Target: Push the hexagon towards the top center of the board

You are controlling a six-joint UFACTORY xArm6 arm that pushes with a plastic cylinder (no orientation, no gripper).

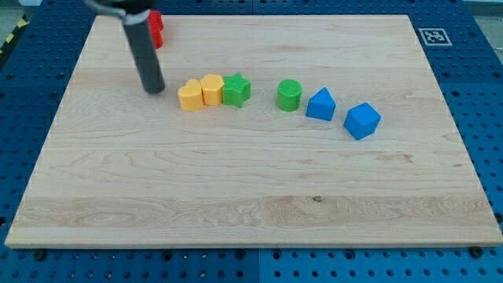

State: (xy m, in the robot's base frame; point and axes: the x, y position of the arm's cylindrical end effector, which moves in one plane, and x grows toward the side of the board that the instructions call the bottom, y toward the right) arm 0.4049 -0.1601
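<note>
The big wooden counter [251,196] is lying flat on a blue base with rows of small holes [479,94]. A small black and white marker [433,36] is sitting just off the counter's top right corner.

The dark rod [146,51] is coming down from the view's top, near the counter's top left corner. My tip [154,89] is resting on the wood, just to the left of the row of blocks and not touching any of them. The rod has no jaws at all, so nothing is being held.

A red block [156,29] is sitting right behind the rod, close to the counter's top edge. The rod is hiding part of it, so I cannot tell its shape.

The other blocks are making a line across the counter's upper middle. Two blue blocks are sitting towards the right edge: a blue cube [361,120] and, a little to its left, a blue triangle block [321,104]. They are near each other but apart. Next to the left, a green cylinder [289,95] is standing alone. Further left, a green star [236,90] is touching a yellow hexagon [211,89]. The yellow hexagon is also touching a yellow heart [190,96] on its left. The heart is the block nearest to my tip.
</note>
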